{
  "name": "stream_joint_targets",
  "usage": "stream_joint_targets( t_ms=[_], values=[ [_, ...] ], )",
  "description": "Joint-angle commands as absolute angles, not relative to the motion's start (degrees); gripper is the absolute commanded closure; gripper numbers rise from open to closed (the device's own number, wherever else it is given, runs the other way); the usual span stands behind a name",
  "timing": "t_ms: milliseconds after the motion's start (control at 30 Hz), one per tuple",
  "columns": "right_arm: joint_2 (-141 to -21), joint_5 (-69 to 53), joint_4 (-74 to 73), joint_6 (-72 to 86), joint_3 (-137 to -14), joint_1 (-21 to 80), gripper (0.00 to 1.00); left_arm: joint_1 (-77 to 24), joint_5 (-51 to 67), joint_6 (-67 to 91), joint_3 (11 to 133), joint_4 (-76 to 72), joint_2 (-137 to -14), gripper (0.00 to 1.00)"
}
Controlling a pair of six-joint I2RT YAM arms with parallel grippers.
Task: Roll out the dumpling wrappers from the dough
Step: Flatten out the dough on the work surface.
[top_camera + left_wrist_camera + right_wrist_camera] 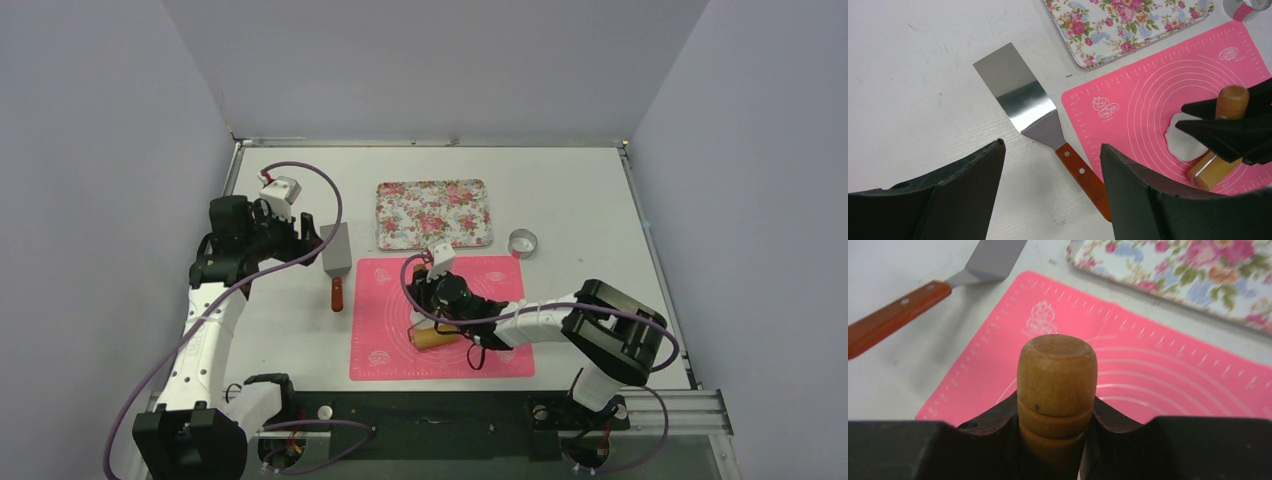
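Dough (pixel 1184 142), mid-right, only partly flattened, nothing cut yet; right tool (pixel 1055 412) grips rolling pin (pixel 1057 365), left tool (pixel 1052 146) spread empty.

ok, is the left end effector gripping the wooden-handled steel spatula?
No, the left end effector stands open, and the wooden-handled steel spatula lies flat on the white table.

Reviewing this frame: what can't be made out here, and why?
Left wrist view: the dough is partly covered by the right gripper, so its outline is incomplete.
Top view: dough mostly hidden under that arm.
Right wrist view: dough blocked by the rolling pin.
Left wrist view: ring cutter cut off at the top edge.
Finished wrappers: none discernible in any view.
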State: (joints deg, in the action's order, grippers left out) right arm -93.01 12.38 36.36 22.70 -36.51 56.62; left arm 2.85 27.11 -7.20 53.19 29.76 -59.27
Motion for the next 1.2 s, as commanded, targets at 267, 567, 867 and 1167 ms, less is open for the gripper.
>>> stream_joint_targets(
  t_ms=[267,567,867,1167],
  values=[
    [-87.7,12.6,31.7,22.8,-35.0,59.5,1.0,3.4,28.5,-7.0,54.6,27.2,-59.1,0.32],
    [-79.5,12.0,26.6,17.7,-43.6,57.1,1.0,3.5,28.7,-6.8,54.9,27.3,-59.2,0.32],
    [-91.9,13.1,30.1,16.6,-45.3,54.2,1.0,3.5,28.8,-6.8,54.6,27.2,-59.2,0.32],
    [-99.4,11.8,35.3,22.2,-39.7,57.7,1.0,3.5,29.0,-6.7,54.6,27.3,-59.1,0.32]
  ],
)
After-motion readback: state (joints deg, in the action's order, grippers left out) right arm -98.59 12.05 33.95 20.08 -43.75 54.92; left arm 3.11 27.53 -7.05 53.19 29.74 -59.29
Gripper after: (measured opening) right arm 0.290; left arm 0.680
